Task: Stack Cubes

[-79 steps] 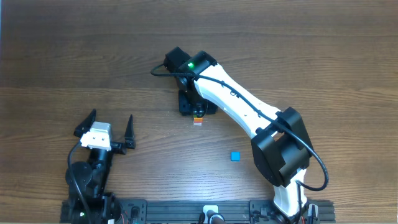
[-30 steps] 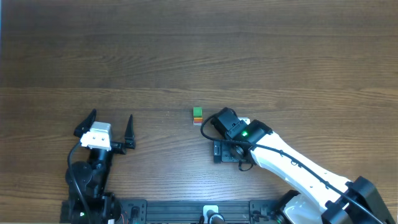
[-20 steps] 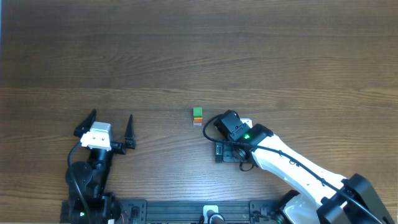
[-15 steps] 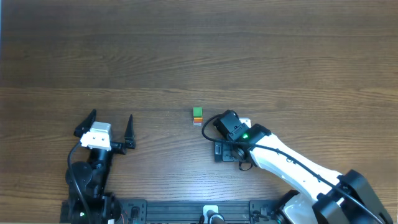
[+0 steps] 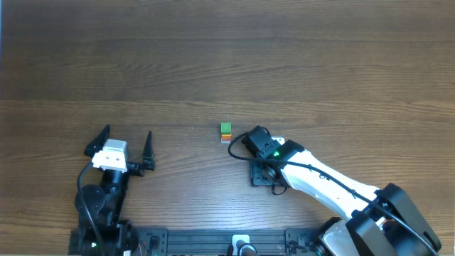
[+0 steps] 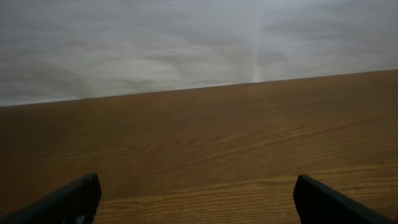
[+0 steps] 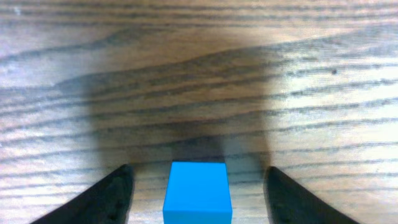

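Note:
A green cube [image 5: 226,128] sits on top of an orange cube [image 5: 226,139] near the middle of the wooden table [image 5: 227,64]. In the right wrist view a blue cube [image 7: 198,190] lies on the wood between the two fingers of my right gripper [image 7: 199,199], which is open and straddles it without touching. From above, my right gripper [image 5: 263,176] hovers just right of and nearer than the stack, covering the blue cube. My left gripper [image 5: 122,146] rests open at the near left with nothing in it, its fingertips [image 6: 71,200] spread wide over bare wood.
The right arm [image 5: 320,188] stretches from the near right corner toward the centre. A mounting rail [image 5: 227,242] runs along the near edge. The left wrist view faces a pale wall [image 6: 186,43] beyond the table's far edge.
The right gripper left the stack, where the green cube now sits on the orange one, and drew back over the blue cube. In the last second it only shifted slightly. The left arm stayed still.

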`<action>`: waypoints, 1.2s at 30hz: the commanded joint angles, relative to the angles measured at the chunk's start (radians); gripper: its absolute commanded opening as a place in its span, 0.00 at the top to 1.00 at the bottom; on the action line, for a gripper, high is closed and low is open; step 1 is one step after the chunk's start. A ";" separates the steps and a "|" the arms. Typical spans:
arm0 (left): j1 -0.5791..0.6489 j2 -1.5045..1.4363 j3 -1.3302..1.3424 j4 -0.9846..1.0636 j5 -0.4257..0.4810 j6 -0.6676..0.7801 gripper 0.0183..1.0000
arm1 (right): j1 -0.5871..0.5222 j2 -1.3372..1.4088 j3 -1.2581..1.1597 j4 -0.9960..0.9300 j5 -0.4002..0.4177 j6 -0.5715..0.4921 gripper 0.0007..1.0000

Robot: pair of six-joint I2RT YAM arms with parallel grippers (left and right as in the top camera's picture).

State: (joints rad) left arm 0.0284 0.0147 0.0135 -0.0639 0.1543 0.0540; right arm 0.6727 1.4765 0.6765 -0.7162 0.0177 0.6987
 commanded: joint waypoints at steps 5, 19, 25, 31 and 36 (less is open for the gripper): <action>-0.005 -0.007 -0.007 0.002 0.010 0.018 0.00 | -0.003 0.008 -0.008 0.002 -0.010 -0.005 0.55; -0.005 -0.007 -0.007 0.002 0.010 0.018 0.00 | -0.004 0.008 -0.008 0.008 -0.014 -0.005 0.76; -0.005 -0.007 -0.007 0.002 0.010 0.018 0.00 | -0.004 0.008 -0.008 0.015 -0.021 -0.005 0.83; -0.005 -0.007 -0.007 0.002 0.010 0.018 0.00 | -0.004 0.007 -0.006 0.024 -0.029 -0.005 0.89; -0.005 -0.007 -0.007 0.002 0.010 0.018 0.00 | -0.004 0.007 0.028 -0.013 -0.029 -0.005 0.93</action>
State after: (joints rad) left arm 0.0284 0.0147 0.0135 -0.0639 0.1543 0.0536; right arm 0.6727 1.4765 0.6777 -0.7097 -0.0017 0.6952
